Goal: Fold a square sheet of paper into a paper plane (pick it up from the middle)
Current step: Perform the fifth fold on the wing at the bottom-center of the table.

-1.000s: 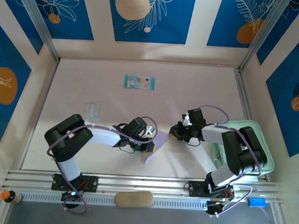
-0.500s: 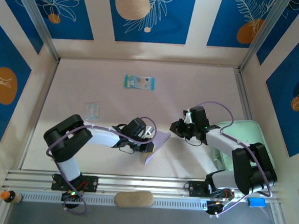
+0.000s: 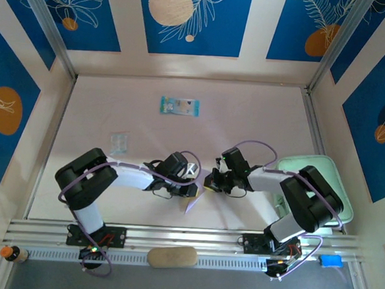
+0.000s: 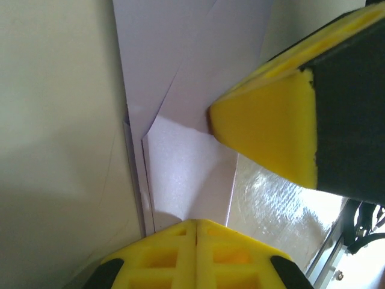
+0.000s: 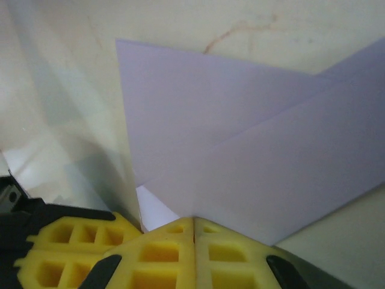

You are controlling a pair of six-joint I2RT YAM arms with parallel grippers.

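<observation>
Near the middle of the desk [image 3: 260,116], the right claw [image 3: 211,181] has swung in from beside the mint tray [image 3: 323,161] and closed on the right edge of the lilac paper sheet [image 3: 197,196]. Its wrist view shows the claw [image 5: 194,220] shut just where the folded layers [image 5: 252,138] enter. The left claw [image 3: 188,186] stays clamped on the sheet's other side. With both sides held, the next crease looks ready to be made.

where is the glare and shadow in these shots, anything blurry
Left wrist: glare ripples on the table beside the lilac paper, the lower right corner blows out white, shadow darkens the lower left. Right wrist: paper crisp, grey shadows on the table at left. Top external: evenly lit, sharp throughout.
</observation>
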